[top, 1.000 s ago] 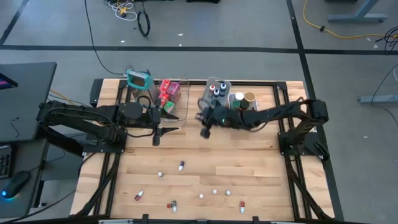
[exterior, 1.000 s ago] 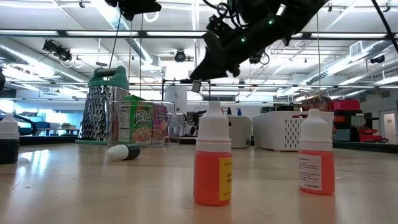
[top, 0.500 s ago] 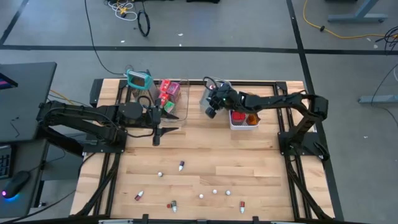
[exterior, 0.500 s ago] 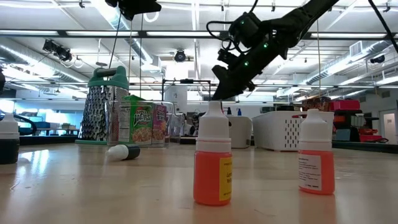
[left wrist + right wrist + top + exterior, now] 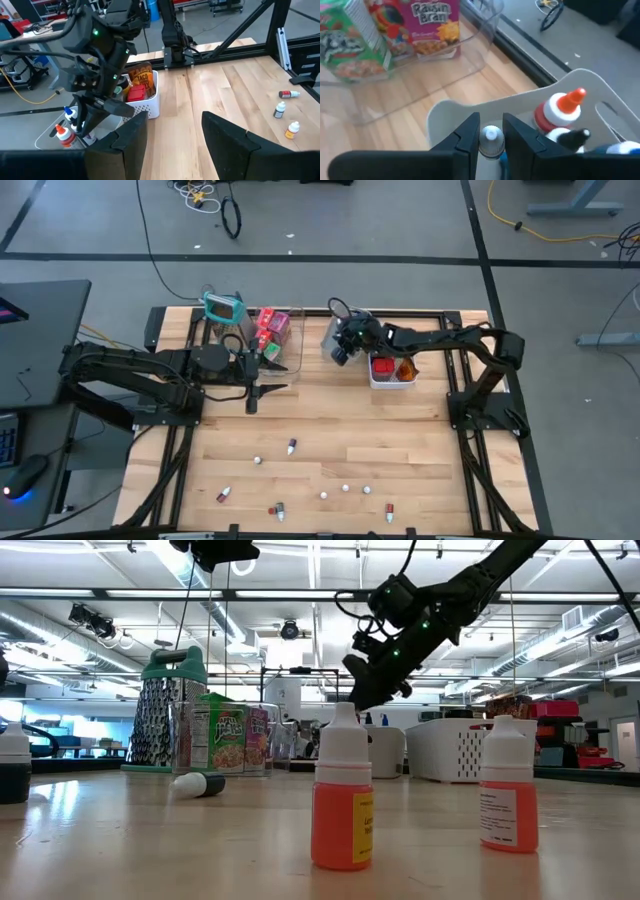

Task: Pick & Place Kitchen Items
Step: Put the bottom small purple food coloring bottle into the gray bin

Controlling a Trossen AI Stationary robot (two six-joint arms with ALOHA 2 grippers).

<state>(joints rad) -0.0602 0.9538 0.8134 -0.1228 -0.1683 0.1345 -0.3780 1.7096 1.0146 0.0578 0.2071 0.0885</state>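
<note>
Currently my right end effector holds 1 white-capped bottle over the grey bin; early release risks rim bounce-out at 12 o'clock.

My left end effector hangs with fingers apart over the light wooden tabletop — ahead, the other dark arm reaches down beside a white slotted plastic bin.

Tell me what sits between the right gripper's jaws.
A small white-capped bottle, seen in the right wrist view, with the right gripper over the grey bin. The left gripper waits, open.
</note>
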